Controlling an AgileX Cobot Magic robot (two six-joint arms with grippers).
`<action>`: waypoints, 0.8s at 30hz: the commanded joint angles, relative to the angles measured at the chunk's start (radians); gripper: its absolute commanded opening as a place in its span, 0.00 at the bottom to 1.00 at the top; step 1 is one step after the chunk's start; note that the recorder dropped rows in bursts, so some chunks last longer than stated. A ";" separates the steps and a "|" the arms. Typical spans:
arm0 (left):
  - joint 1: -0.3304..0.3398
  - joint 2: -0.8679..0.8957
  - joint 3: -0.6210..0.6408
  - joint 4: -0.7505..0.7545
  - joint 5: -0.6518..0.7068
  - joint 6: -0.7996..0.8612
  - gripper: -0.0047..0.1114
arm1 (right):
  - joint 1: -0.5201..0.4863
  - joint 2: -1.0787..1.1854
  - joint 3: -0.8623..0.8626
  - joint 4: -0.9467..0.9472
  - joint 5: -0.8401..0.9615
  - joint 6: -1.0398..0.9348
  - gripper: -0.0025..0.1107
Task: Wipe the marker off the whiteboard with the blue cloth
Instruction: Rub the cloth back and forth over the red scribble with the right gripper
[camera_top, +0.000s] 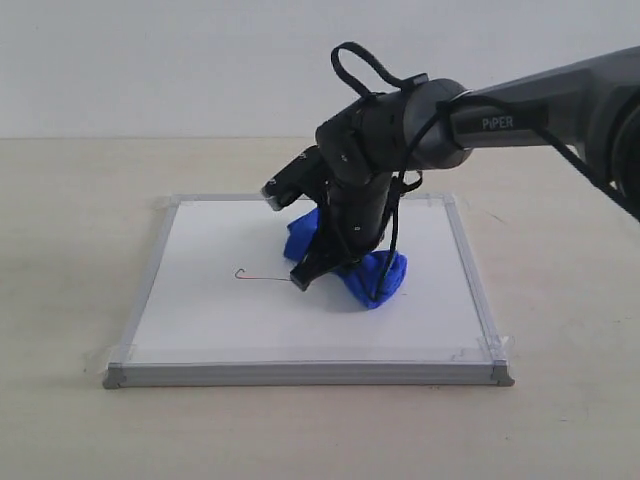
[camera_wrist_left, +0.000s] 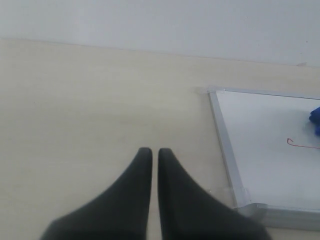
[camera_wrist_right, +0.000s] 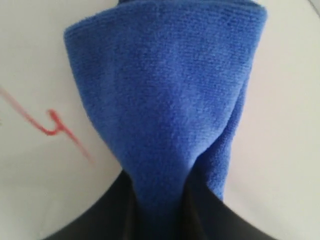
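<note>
Pinching the blue cloth (camera_top: 385, 277) between closed fingers, the right gripper (camera_top: 303, 280) holds it on the whiteboard (camera_top: 250, 325) near the middle, just at the unhooked end of the red marker (camera_top: 262, 275) squiggle. The left gripper (camera_wrist_left: 155, 152), fingers together and empty, hovers over the table (camera_wrist_left: 75, 100) beside the board. Likely risks: the bunched cloth rides over the thin line leaving streaks, or the unsteadied board slides under the push

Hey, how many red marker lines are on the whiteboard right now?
1. The marker squiggle lies near the middle of the whiteboard, beside the blue cloth in the right gripper; the cloth could hide more.
</note>
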 joint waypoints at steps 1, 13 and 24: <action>0.001 -0.004 -0.003 -0.007 -0.011 0.004 0.08 | 0.077 0.037 0.005 0.456 0.013 -0.343 0.02; 0.001 -0.004 -0.003 -0.007 -0.011 0.004 0.08 | 0.019 0.073 -0.080 -0.279 0.092 0.239 0.02; 0.001 -0.004 -0.003 -0.007 -0.011 0.004 0.08 | 0.087 0.075 -0.123 0.321 0.100 -0.259 0.02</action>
